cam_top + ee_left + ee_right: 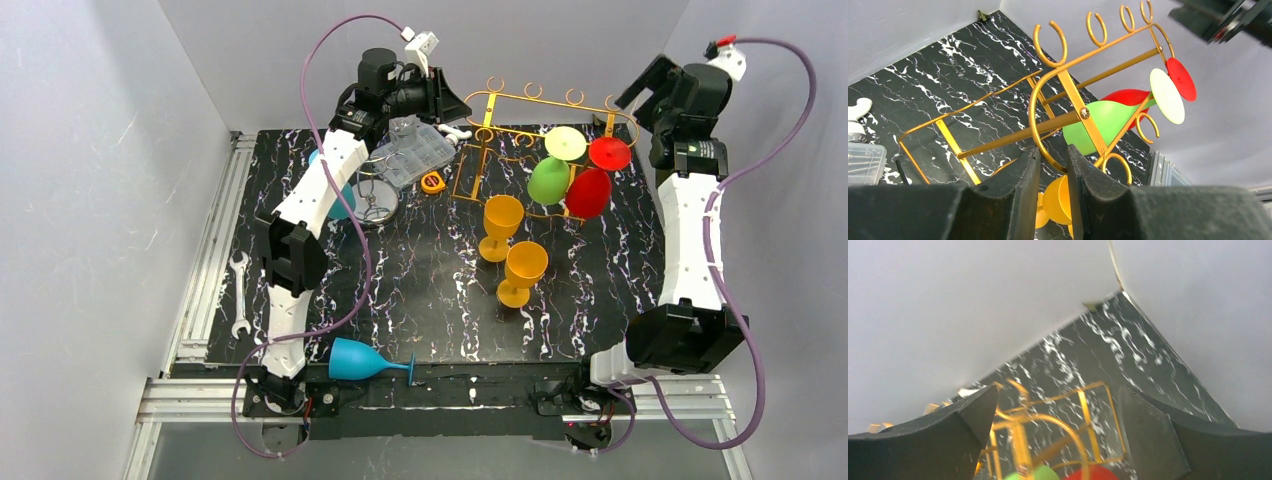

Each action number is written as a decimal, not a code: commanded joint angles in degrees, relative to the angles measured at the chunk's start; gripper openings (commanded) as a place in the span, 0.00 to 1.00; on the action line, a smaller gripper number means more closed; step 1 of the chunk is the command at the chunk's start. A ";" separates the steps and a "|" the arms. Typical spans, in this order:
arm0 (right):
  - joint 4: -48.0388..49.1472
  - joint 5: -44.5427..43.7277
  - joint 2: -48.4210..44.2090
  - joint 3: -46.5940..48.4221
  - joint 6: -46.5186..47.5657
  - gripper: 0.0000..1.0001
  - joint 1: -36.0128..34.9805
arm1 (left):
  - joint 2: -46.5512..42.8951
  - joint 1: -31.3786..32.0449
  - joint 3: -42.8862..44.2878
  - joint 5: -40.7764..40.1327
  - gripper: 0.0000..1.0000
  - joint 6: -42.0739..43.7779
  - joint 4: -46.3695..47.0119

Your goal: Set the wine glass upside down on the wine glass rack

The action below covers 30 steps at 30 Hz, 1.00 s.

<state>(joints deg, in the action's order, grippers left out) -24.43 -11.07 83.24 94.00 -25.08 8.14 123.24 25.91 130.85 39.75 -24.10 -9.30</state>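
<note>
Our right hand (1058, 410) hangs wide open and empty above the wine glass rack (1023, 134), whose end wire our left hand (1053, 160) pinches. On its rail the red wine glass (590, 192) hangs foot-up beside the green glass (548, 180); we should lift straight away, steadying the rack, without brushing it.

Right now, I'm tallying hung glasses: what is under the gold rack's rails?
A green glass and a red glass hang tilted, bases up, under the rack. Their bowls cover the table below them, so anything there cannot be seen.
</note>
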 commanded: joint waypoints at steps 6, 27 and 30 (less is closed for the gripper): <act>1.84 2.30 4.30 10.28 -0.32 1.00 -2.98 | -6.74 0.63 -0.77 0.42 0.11 2.61 -0.71; -2.47 12.75 6.37 15.41 1.44 0.98 -6.03 | -3.05 1.07 12.90 -13.80 0.00 -13.26 -17.63; -3.27 14.15 9.98 22.05 0.52 0.98 -6.05 | -4.93 1.08 9.53 -15.74 0.00 -16.51 -19.73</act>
<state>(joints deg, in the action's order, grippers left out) -28.62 0.67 89.80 107.50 -23.11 2.13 122.85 27.00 142.65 28.21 -36.12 -25.80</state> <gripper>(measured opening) 0.983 0.104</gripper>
